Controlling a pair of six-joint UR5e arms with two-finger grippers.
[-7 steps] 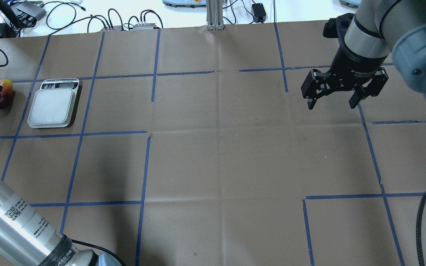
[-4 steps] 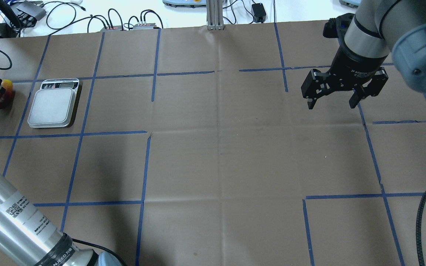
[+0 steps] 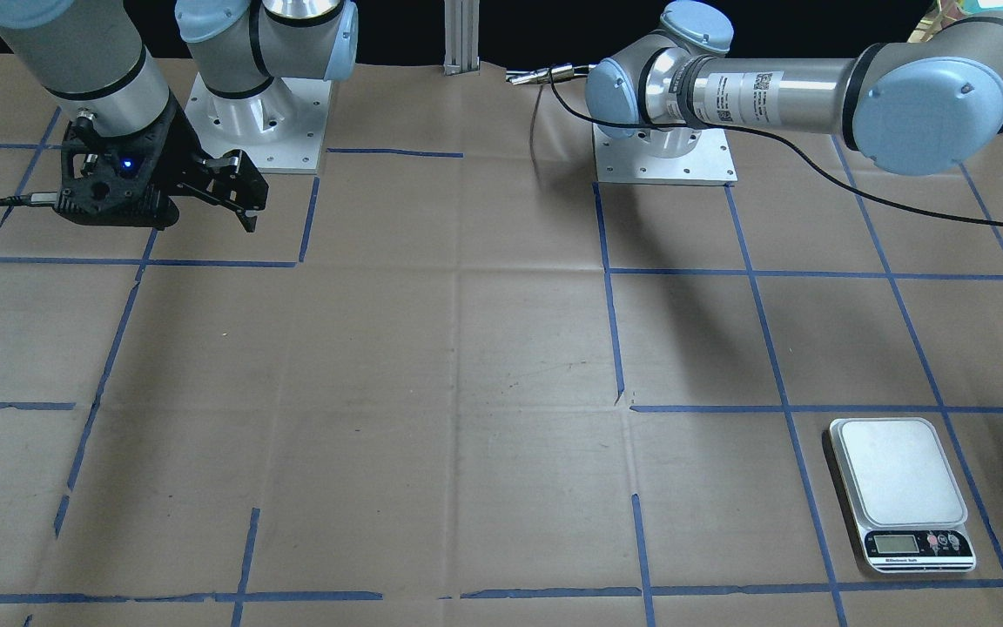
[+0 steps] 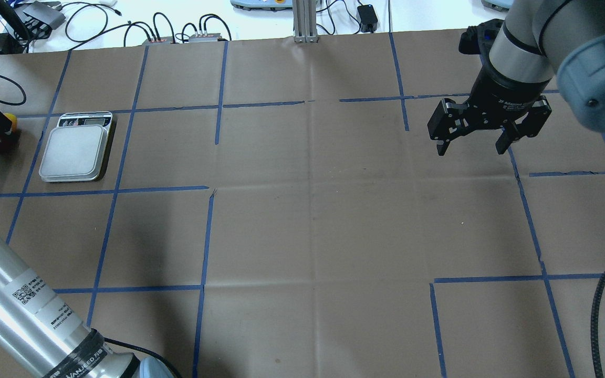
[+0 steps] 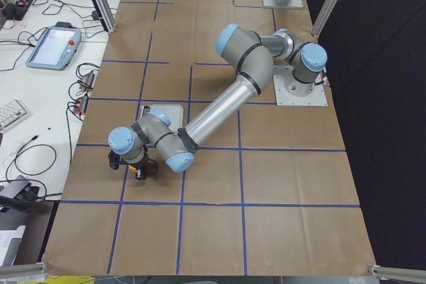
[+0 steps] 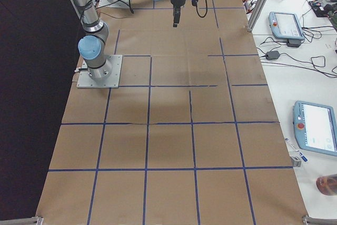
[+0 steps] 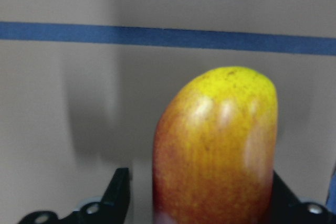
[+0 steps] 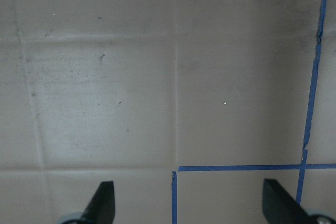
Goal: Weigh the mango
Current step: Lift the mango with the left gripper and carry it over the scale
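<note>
Tool first: left gripper is sitting wide, fingers straddling the mango, not clamping. A sliver of gap is showing on one side; the other side is hiding behind the fruit. The right gripper is hanging wide too, carrying nothing, over bare table at about 2 o'clock on the overhead dial, well apart from everything.

The mango is lying on the table out at 9 o'clock, at the overhead's edge. It is just beside the scale but not touching it, with the scale at its 3 o'clock. The yellow end is pointing toward the wrist camera's side, the red end toward the palm.

Judging the step: the left gripper is about to close; lift and placement are not done.

Risks:
- The skin is looking smooth and rounded, so the fruit could be squirting forward out of the pads on closing, or swinging nose-down on the lift if gripped near the red end.
- Being oval, it could be rolling off the flat platter on release, or nudging the scale on the way over.

Hard to see:
- The left gripper is mostly cut off in the overhead.
- The mango is clipped at the front view's edge.
- Its lower part is running out of the wrist frame.
- The scale display is too small to read.
</note>
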